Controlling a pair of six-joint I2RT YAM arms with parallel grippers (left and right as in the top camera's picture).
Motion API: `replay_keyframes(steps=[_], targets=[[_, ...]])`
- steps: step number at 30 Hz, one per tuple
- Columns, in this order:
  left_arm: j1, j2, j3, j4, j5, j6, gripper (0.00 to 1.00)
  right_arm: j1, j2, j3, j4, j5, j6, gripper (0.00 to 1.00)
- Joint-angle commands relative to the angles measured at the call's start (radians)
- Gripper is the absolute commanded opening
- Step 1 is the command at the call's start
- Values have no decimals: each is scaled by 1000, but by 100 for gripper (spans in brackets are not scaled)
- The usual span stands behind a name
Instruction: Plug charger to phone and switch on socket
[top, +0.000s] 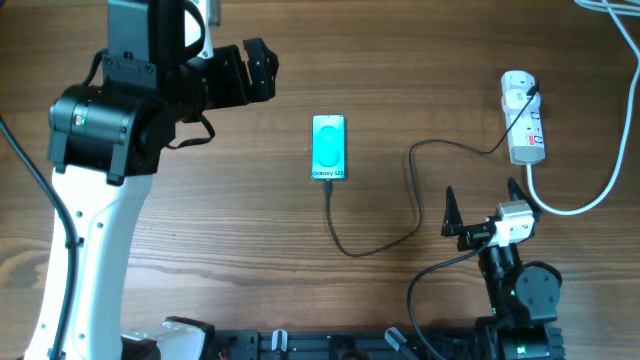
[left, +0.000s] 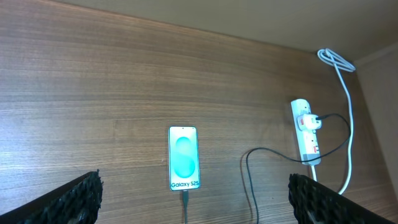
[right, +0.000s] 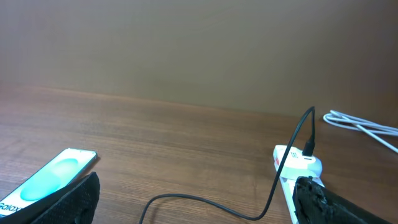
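A big brown wooden table holds everything. The left gripper hangs over the far left part of the table. Its jaws are spread wide with nothing in them. The right gripper is at the near right, just in front of the socket. Its jaws are spread wide too, and they hold nothing. The white socket lies at the far right, with a white cord curling away from it. The phone lies flat in the middle, its screen glowing blue-green. The charger is a thin black wire. One end meets the phone's bottom edge, and the white block sits in the socket.
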Motion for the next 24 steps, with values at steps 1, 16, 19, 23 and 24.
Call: replay_keyframes(steps=[1, 16, 19, 23, 24], targets=[[-1, -15, -3, 3, -6, -13, 100, -4, -14, -3, 1, -2, 15, 100], [6, -40, -4, -54, -71, -13, 100, -4, -14, -3, 1, -2, 15, 100], [6, -71, -27, -121, -105, -13, 100, -4, -14, -3, 1, -2, 15, 100], [8, -143, -151, -97, -122, -13, 100, -4, -14, -3, 1, -2, 16, 100], [10, -161, -185, -94, -122, -13, 100, -4, -14, -3, 1, -2, 16, 100]])
